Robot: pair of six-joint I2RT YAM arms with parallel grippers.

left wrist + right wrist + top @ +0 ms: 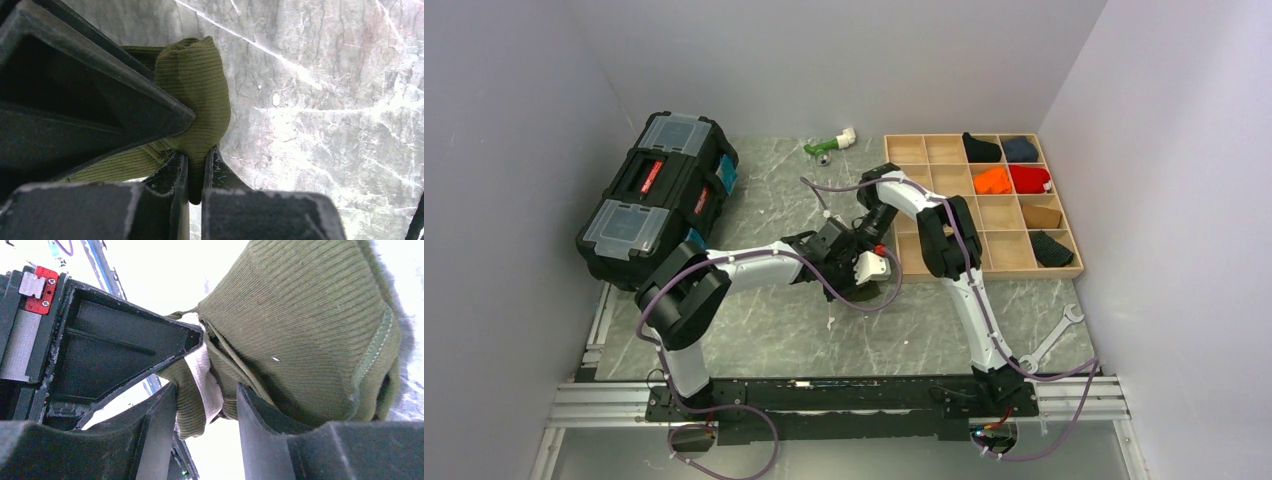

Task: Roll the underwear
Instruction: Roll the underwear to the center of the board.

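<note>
Item: the underwear (pixel 300 330), ribbed olive-green cloth with a cream waistband (pixel 207 385), gathered into a thick bundle rather than lying flat. Location: mid-table (pixel 774 330), where the two wrists meet just left of the wooden tray (pixel 902 272); from overhead the arms hide it almost wholly. Holder one: the left gripper (pixel 196 165), jaws closed to a narrow slit on a tapered fold of the cloth, judged to be an anchor that keeps the bundle from unfolding. Holder two: the right gripper (pixel 206 430), jaws about half apart with a fold and part of the waistband lying in the gap; the cloth touches both fingers, but whether they press it or merely flank it cannot be told. The two grippers sit very close, each one's finger filling a corner of the other's wrist view, a stance suited to passing or folding a small cloth. Condition: folded, with a broad panel not yet rolled and a loose tail at the waistband end, so the rolling is judged hardly begun. Nearby stock: several tray cells hold rolled cloths, among them orange (pixel 992 181) and red (pixel 1029 178). Also present: a black toolbox (pixel 659 195) and a wrench (pixel 1054 335), both well apart from the work.
</note>
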